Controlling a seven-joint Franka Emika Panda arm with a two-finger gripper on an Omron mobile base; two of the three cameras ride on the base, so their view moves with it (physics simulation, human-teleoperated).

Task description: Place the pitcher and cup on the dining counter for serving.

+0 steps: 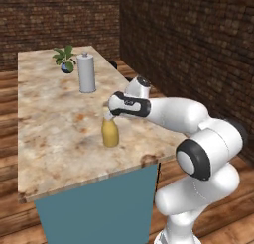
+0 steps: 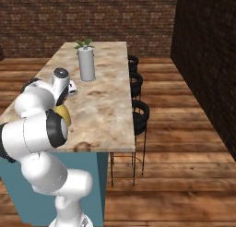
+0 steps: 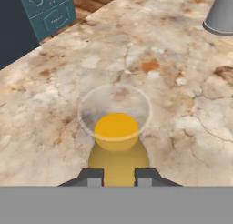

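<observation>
On the left of the left base view, the dining counter (image 1: 54, 139) runs away from the camera, its marbled beige top set on teal sides. A small potted plant (image 1: 65, 59) stands at the far end, with a grey-white cylindrical canister (image 1: 86, 73) just beside it.

Nearer the camera, toward the counter's right edge, the mustard-yellow pitcher (image 1: 109, 132) stands upright on the stone, well apart from the canister. The gripper (image 1: 109, 114) sits right over its neck, at the end of the white arm reaching in from the lower right.

In the hand view, the pitcher (image 3: 117, 145) is seen from above, its rounded top and wider body between the two dark fingertips (image 3: 93, 176), one on each side of the neck. The jaws stand narrowly apart at about the neck's width, but whether the pads press on the vessel or are just clear of it cannot be told.

Since the pitcher's base appears to rest on the dining counter, the step in hand looks like setting it down. The next move would call for parting the fingers fully and lifting straight up so the neck is not knocked. The green cup would then have to be found and fetched.

In the right base view, three black bar stools (image 2: 138, 111) line the counter's right side.
</observation>
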